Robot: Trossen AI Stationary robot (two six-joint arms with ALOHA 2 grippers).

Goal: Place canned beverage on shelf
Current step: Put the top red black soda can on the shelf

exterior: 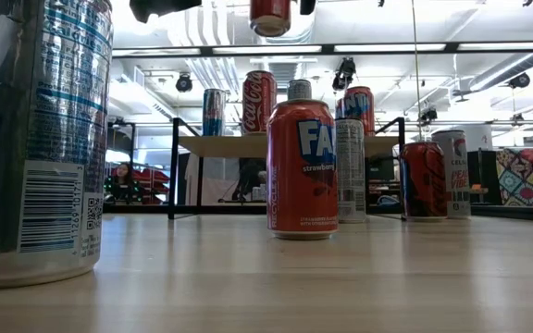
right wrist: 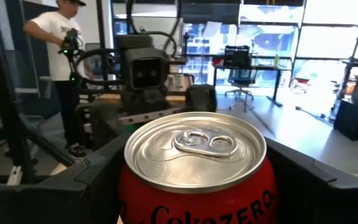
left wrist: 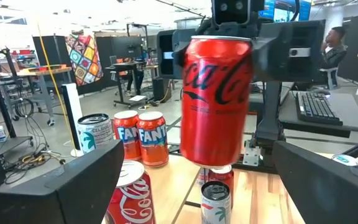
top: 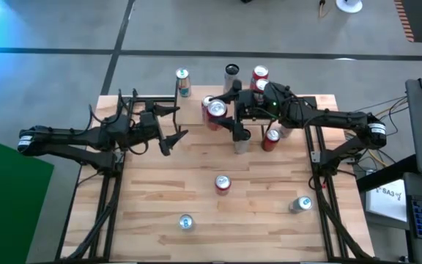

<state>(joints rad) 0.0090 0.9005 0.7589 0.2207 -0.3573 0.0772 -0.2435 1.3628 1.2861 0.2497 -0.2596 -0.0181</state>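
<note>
The right gripper (top: 217, 117) is clamped on a red Coke Zero can (right wrist: 197, 180), fingers pressed against its two sides just under the rim, holding it upright in the air over the shelf (top: 196, 108) at the table's far edge. The left gripper (top: 173, 130) hangs beside the shelf with its fingers spread wide and nothing between them. The can looks rigid but thin-walled and smooth, so a mid-wall squeeze could dent it or let it slip; the grip near the stiffer top seems the safer place. The left wrist view shows the can's whole body (left wrist: 217, 99) hanging free above other cans, which the right wrist view hides; the low view shows the can's base (exterior: 270, 17) well above the shelf plank (exterior: 234, 145)
</note>
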